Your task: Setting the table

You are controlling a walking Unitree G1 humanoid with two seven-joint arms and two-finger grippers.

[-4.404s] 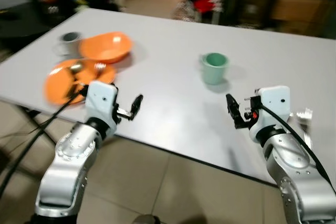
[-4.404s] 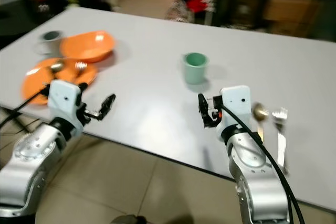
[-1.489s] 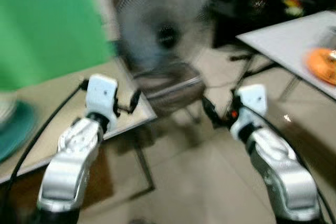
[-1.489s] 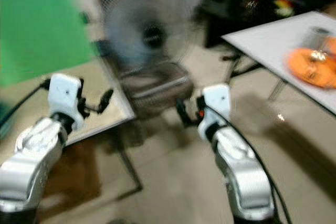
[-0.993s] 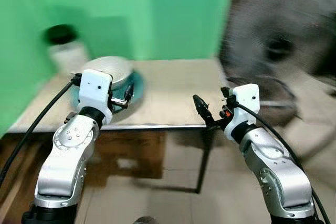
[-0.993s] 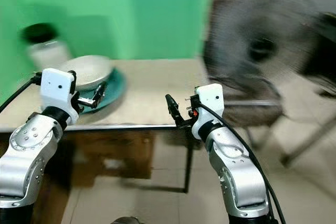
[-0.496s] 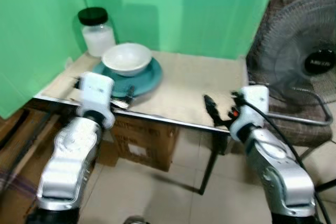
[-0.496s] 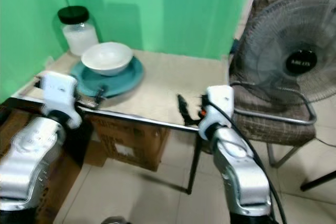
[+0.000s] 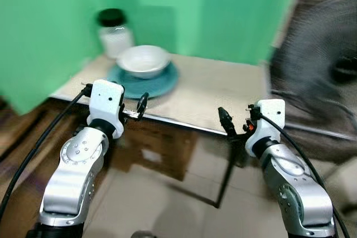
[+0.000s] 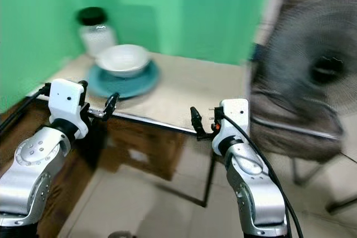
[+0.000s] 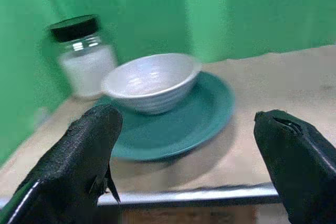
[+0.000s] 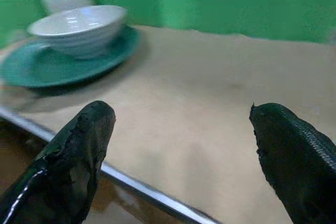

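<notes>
A white bowl [image 9: 143, 59] sits on a teal plate [image 9: 165, 83] at the table's [image 9: 217, 96] far left corner, a black-lidded jar [image 9: 115, 33] just behind it against the green wall [image 9: 223, 9]. Left gripper [image 11: 184, 156] and right gripper [image 12: 184, 145] hover at the table's near edge, fingers spread apart, empty. A fan [image 10: 312, 71] stands right of the table.

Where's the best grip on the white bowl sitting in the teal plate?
Probably the near rim of the white bowl, one finger inside and one outside, coming from the table's front edge. It sits upright and open-topped on the teal plate, and its flared wall looks too wide to span.
</notes>
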